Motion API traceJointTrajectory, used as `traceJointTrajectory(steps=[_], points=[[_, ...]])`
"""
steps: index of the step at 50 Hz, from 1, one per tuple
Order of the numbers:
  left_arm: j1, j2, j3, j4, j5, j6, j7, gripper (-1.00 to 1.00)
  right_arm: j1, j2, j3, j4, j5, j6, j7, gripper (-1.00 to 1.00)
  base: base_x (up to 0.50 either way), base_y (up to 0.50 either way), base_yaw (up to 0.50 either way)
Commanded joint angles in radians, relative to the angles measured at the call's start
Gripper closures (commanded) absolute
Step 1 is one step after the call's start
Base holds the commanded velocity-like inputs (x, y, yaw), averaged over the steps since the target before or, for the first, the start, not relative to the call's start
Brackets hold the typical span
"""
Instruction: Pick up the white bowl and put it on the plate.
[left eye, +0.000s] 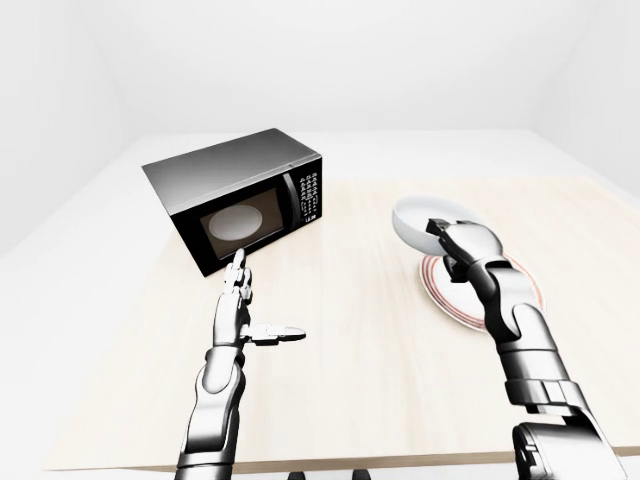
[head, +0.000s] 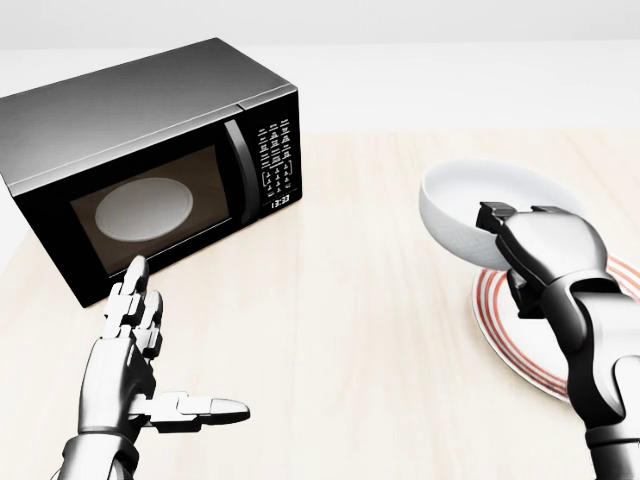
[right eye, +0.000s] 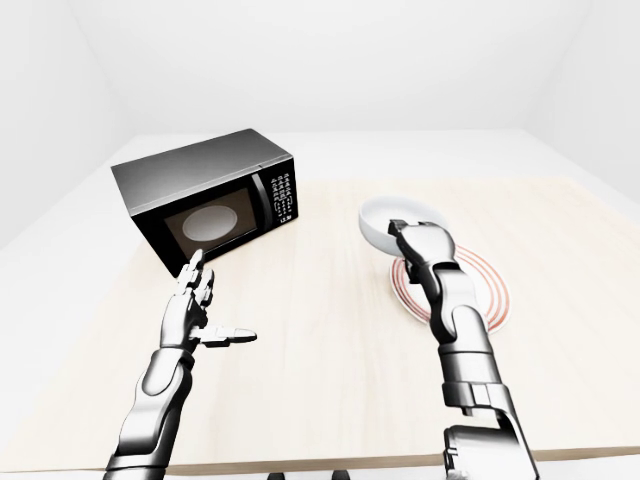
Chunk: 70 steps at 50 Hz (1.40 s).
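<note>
The white bowl (head: 470, 205) hangs tilted above the left edge of the red-ringed plate (head: 500, 325) at the right of the head view. My right hand (head: 520, 235) is shut on the bowl's near rim, fingers hooked over the edge. The arm hides much of the plate. My left hand (head: 150, 370) hovers open at the lower left, fingers spread and thumb pointing right, holding nothing.
A black microwave (head: 150, 150) with its door closed stands at the upper left of the wooden table (head: 340, 320). The left hand hovers just below the microwave's door. The table's near edge shows in the left-eye view (left eye: 330, 462).
</note>
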Motion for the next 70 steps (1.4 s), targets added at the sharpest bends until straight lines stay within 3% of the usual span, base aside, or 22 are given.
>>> traceJointTrajectory(steps=[1, 38, 70], points=[[0.000, 0.000, 0.000, 0.000, 0.000, 0.000, 0.000, -1.00, -0.031, -0.061, -0.028, 0.098, 0.036, 0.002, -0.075, 1.00, 0.00, 0.00, 0.00], [0.000, 0.000, 0.000, 0.000, 0.000, 0.000, 0.000, -1.00, 0.001, -0.167, -0.068, 0.275, 0.133, -0.005, -0.181, 1.00, 0.00, 0.00, 0.00], [0.000, 0.000, 0.000, 0.000, 0.000, 0.000, 0.000, -1.00, 0.007, -0.189, -0.071, 0.323, 0.157, -0.005, -0.203, 1.00, 0.00, 0.00, 0.00]])
